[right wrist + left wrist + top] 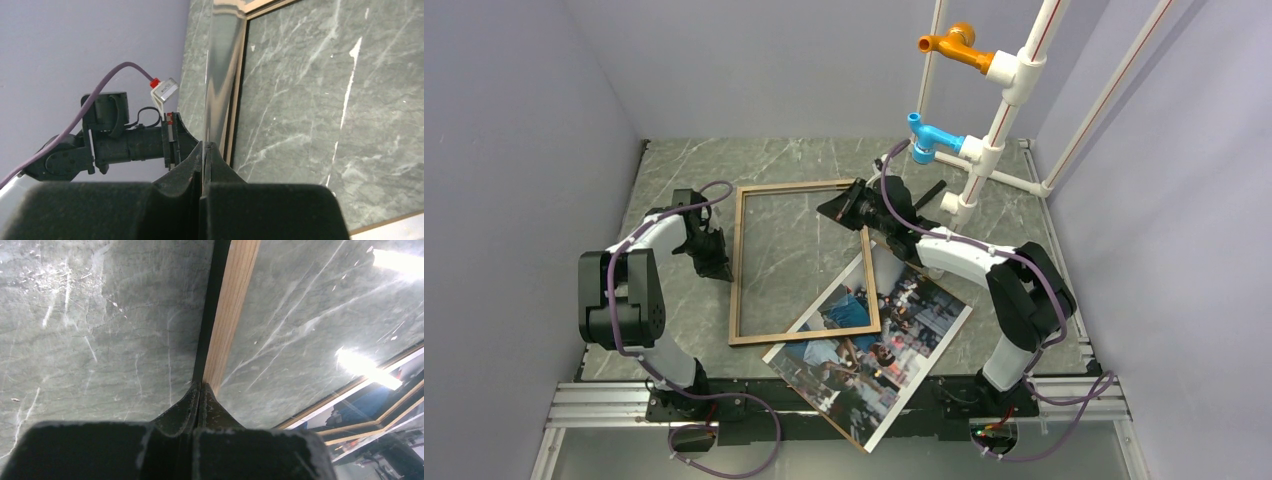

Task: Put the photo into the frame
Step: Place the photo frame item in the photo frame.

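The frame [736,262] lies flat on the table with its brown wood back up. The photo [894,345] lies picture side up at the near right. Its far left edge runs across the frame's near right corner; which is on top there I cannot tell. My left gripper [716,266] is shut, its tips on the frame's left rail [231,315]. My right gripper [841,207] is shut well above the frame's far right corner, tips on the edge of a clear glossy sheet. I cannot tell whether either gripper pinches what it touches.
A white pipe stand [1009,110] with an orange fitting [954,45] and a blue fitting [932,138] rises at the back right, close behind my right arm. Grey walls close in the left, back and right. The left arm's wrist shows in the right wrist view [115,145].
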Tool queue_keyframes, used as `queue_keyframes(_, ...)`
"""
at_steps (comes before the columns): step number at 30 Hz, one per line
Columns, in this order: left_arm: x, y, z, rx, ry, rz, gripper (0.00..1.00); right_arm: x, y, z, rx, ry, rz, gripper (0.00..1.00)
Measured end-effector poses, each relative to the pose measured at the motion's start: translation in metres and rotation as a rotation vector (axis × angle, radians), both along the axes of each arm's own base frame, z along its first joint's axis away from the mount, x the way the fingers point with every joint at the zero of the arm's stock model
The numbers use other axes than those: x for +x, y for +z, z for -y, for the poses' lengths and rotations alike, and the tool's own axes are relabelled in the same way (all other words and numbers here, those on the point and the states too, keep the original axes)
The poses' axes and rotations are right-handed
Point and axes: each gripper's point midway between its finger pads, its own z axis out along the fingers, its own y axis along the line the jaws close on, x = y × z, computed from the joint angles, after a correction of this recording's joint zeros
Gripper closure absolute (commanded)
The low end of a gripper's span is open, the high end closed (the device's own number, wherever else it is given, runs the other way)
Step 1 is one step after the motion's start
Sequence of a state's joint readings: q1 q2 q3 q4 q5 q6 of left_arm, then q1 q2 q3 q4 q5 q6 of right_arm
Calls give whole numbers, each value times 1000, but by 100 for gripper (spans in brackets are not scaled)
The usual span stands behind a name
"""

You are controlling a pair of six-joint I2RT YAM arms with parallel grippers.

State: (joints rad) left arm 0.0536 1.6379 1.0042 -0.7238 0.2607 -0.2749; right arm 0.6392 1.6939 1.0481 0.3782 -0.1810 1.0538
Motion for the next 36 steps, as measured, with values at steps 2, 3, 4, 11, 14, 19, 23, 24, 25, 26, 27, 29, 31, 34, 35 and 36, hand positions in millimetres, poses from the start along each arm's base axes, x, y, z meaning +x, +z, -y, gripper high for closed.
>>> queue_keyframes(2, 0, 0, 1, -1, -2, -2, 100, 1, -4, 3, -10, -4, -14, 100)
queue_keyframes(3, 0, -1, 1, -1, -3, -4, 100, 1, -6, 5, -18, -7, -23, 100)
queue_keyframes(4, 0, -1, 1, -1, -3, -5, 100, 2, -8, 7, -26, -9, -32, 100)
queue_keyframes(11, 0, -1, 1, 3, -5, -8, 100, 17, -5, 12, -38, -4, -53, 100)
queue_keyframes(14, 0, -1, 1, 5, -7, -8, 100, 22, -3, 11, -39, 6, -61, 100)
queue_keyframes(19, 0, 0, 1, 9, -9, -9, 100, 23, -1, 9, -32, 19, -68, 100)
queue_keyframes(23, 0, -1, 1, 12, -11, -9, 100, 23, -3, 7, -20, 19, -86, 100)
queue_keyframes(24, 0, -1, 1, 13, -11, -9, 100, 23, -4, 7, -15, 18, -93, 100)
queue_keyframes(25, 0, -1, 1, 14, -12, -8, 100, 23, -5, 6, -9, 19, -104, 100)
queue_keyframes(26, 0, -1, 1, 15, -12, -9, 100, 23, -6, 5, -4, 19, -111, 100)
queue_keyframes(27, 0, -1, 2, 15, -12, -9, 100, 23, -6, 5, 3, 18, -116, 100)
queue_keyframes(29, 0, -1, 2, 15, -12, -9, 100, 23, -5, 4, 15, 19, -127, 100)
queue_keyframes(31, 0, -1, 2, 16, -13, -8, 100, 23, -3, 3, 28, 16, -130, 100)
queue_keyframes(34, 0, -1, 2, 17, -13, -9, 100, 22, -1, 1, 45, 16, -130, 100)
queue_keyframes(35, 0, -1, 1, 17, -13, -9, 100, 21, -2, 0, 50, 16, -132, 100)
queue_keyframes(36, 0, -1, 1, 18, -13, -9, 100, 20, -3, 0, 54, 16, -135, 100)
